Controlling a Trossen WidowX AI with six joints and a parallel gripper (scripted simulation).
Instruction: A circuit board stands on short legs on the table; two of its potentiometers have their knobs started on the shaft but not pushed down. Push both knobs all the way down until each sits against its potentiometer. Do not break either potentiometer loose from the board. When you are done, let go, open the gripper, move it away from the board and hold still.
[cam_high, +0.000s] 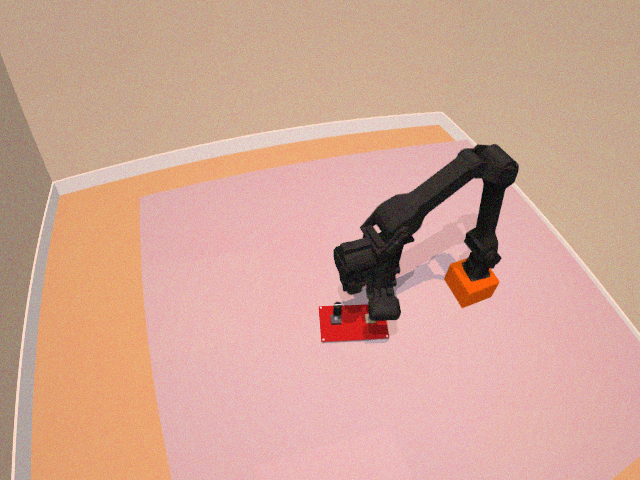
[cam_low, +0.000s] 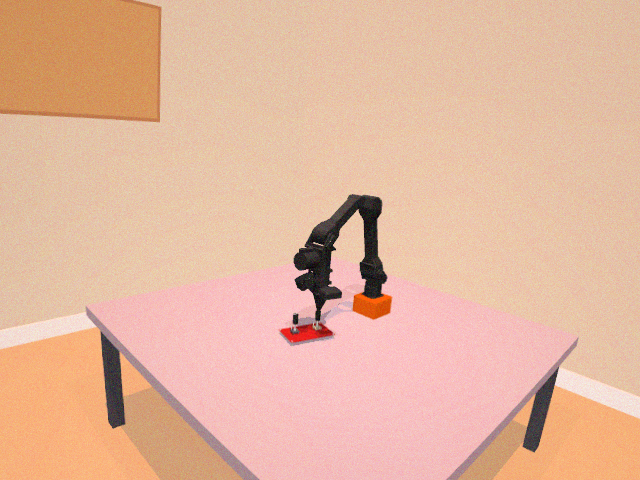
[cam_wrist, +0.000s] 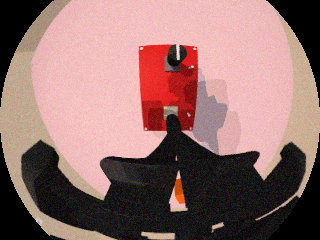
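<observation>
One knob (cam_low: 317, 316) (cam_wrist: 172, 120) stands under the closed, empty fingers (cam_low: 318, 309), apparently so they can press it down.

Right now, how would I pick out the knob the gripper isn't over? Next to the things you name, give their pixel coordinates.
On the pink table (cam_high: 248, 361) (cam_low: 336, 392) lies a thin red circuit board (cam_high: 354, 333) (cam_low: 307, 336) (cam_wrist: 152, 85). The black cylindrical knob (cam_high: 337, 308) (cam_low: 295, 318) (cam_wrist: 173, 54) stands above its dark grey potentiometer (cam_high: 336, 320) (cam_wrist: 170, 66); its neighbour's potentiometer is beige (cam_high: 369, 318) (cam_low: 316, 327) (cam_wrist: 170, 109), under the closed black gripper (cam_low: 318, 308) (cam_wrist: 174, 132).
</observation>
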